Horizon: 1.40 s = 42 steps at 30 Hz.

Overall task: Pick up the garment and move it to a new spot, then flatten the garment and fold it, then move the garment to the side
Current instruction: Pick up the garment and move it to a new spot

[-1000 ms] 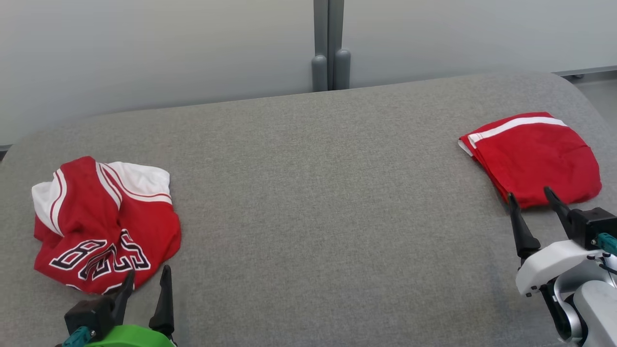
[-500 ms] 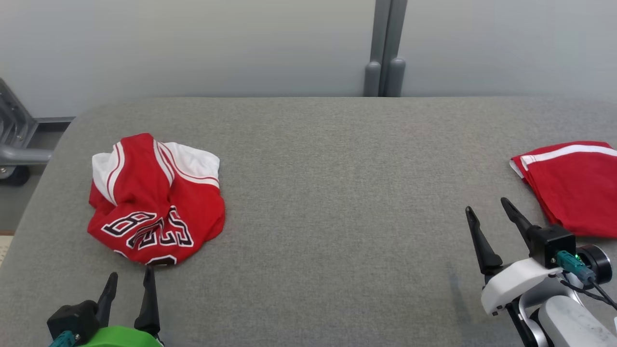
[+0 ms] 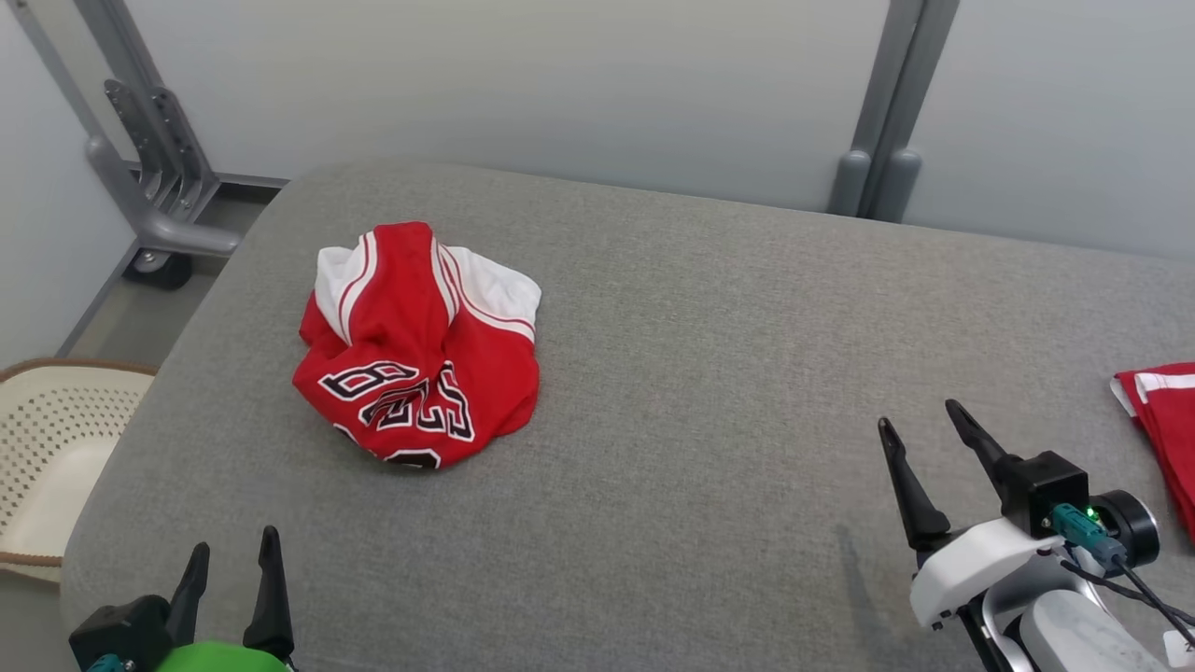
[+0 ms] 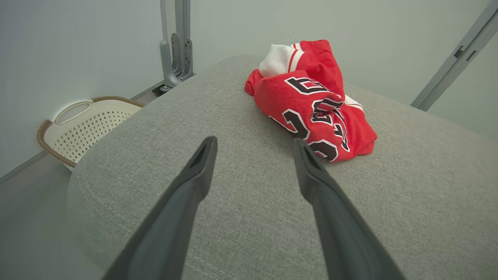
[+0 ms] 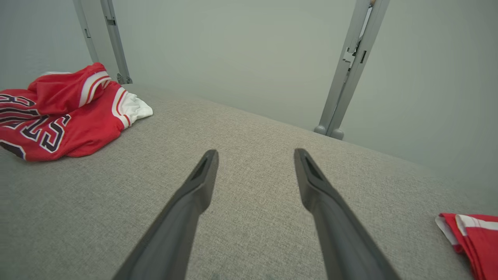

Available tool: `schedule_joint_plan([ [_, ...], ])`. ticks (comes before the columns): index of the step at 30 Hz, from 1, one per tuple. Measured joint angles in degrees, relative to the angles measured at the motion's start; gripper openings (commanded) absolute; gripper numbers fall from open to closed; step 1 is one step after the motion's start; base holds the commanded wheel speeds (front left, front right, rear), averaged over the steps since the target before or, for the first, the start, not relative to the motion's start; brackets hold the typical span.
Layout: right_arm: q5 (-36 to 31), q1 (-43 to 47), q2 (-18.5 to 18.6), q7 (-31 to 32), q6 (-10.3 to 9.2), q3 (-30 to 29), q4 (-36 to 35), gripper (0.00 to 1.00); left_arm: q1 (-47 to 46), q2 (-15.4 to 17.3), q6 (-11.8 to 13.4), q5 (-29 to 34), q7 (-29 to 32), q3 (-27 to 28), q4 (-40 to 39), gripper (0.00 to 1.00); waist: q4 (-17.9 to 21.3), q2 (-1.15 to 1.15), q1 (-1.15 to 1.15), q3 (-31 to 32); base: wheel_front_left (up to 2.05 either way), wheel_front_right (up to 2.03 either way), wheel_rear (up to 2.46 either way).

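Observation:
A crumpled red and white jersey with black lettering, the garment (image 3: 420, 350), lies in a heap on the left part of the grey padded table (image 3: 709, 373). It also appears ahead and to the right of my left fingers as the garment (image 4: 315, 105), and at the far left as the garment (image 5: 58, 116). My left gripper (image 3: 233, 555) stands open near the table's front left edge, short of the heap and apart from it. My right gripper (image 3: 920, 420) is open over bare fabric at the right, nothing between its fingers.
A folded red cloth with a white stripe (image 3: 1162, 420) lies at the table's right edge. A cream perforated basket (image 3: 47, 457) stands on the floor off the left end. Grey metal posts (image 3: 878, 121) and a bracket (image 3: 159, 177) rise behind the table.
The head camera has swung left: the heap now sits nearer mid-frame, the folded red cloth has slid to the right edge, and the basket has come into view. Both grippers stay open.

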<state>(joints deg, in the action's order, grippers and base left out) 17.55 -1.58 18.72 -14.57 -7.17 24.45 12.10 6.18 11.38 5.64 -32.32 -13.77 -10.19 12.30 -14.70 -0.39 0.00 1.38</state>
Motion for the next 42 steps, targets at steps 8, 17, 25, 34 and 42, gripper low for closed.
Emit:
schedule_joint_plan([
  [8,-0.5,0.0,-0.9,0.0,0.0,0.2,-0.3,1.0,-0.6,0.0,-0.2,-2.9,0.4,1.0,-0.4,1.0,-1.3,0.0,0.0,-1.2,0.0,0.0,0.0],
  [17,-1.5,-0.1,0.1,0.0,0.0,-0.3,-1.1,1.0,-9.7,-1.4,-0.8,-7.4,7.4,1.1,-2.3,1.0,-0.6,0.0,0.0,-5.2,0.0,0.0,0.0],
  [25,-3.1,-2.8,1.0,0.0,0.44,0.4,-2.1,1.0,-18.1,-4.5,-0.6,-15.8,15.5,3.8,1.6,1.0,-0.2,0.0,0.0,-11.4,0.0,0.0,0.0],
  [34,-3.6,-7.4,1.6,0.0,0.7,-0.9,-2.1,1.0,-24.6,-5.4,-0.1,-16.9,18.8,4.7,8.3,1.0,1.4,0.0,0.0,-18.2,0.0,0.0,0.0],
  [42,-3.6,-7.6,1.5,0.0,0.76,-1.5,-0.9,1.0,-27.4,-5.9,-0.2,-16.1,18.8,3.3,11.5,0.0,3.1,0.0,0.0,-19.3,0.0,0.0,0.0],
])
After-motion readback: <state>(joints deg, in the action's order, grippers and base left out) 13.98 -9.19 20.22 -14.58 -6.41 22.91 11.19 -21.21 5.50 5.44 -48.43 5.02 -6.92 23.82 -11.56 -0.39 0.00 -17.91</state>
